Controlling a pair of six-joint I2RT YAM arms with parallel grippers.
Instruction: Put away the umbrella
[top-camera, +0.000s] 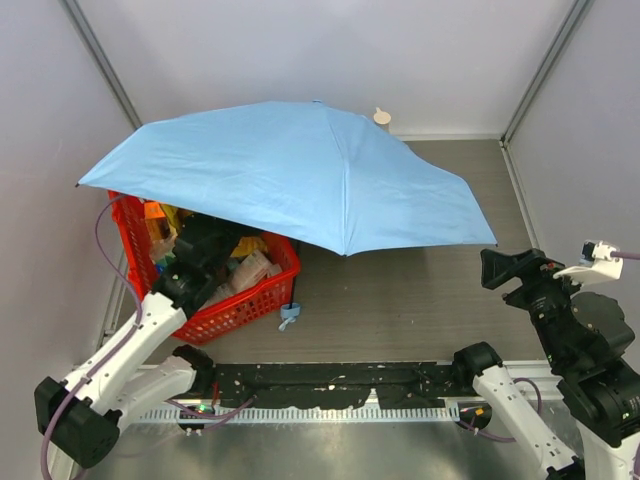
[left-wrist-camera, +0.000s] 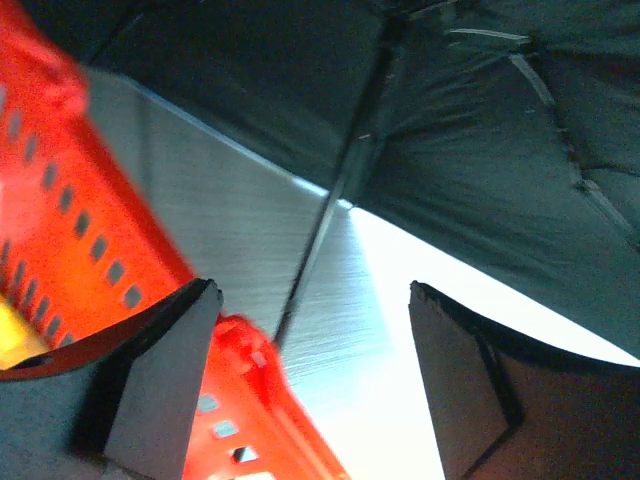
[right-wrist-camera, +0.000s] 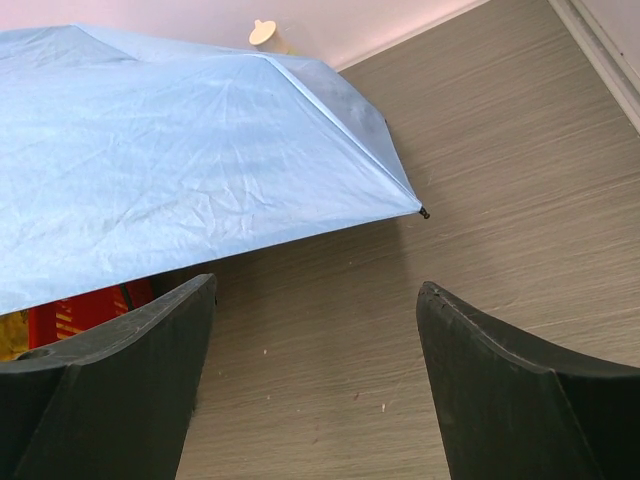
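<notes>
Nearest, a dark mounting strip (top-camera: 330, 382) edges the grey wood-grain surface (top-camera: 420, 300). Just beyond, the left tool (left-wrist-camera: 312, 300) is open at the red basket (top-camera: 250, 305), with nothing between its fingers. The right tool (right-wrist-camera: 315, 290) is likewise open and empty, above the surface's right side. The umbrella (top-camera: 300, 170) is spread wide, its handle (top-camera: 289, 318) on the surface beside the basket, its sky-blue canopy covering the basket and mid-surface. Pale lilac walls (top-camera: 350, 50) with grey corner posts (top-camera: 100, 50) close in behind.
</notes>
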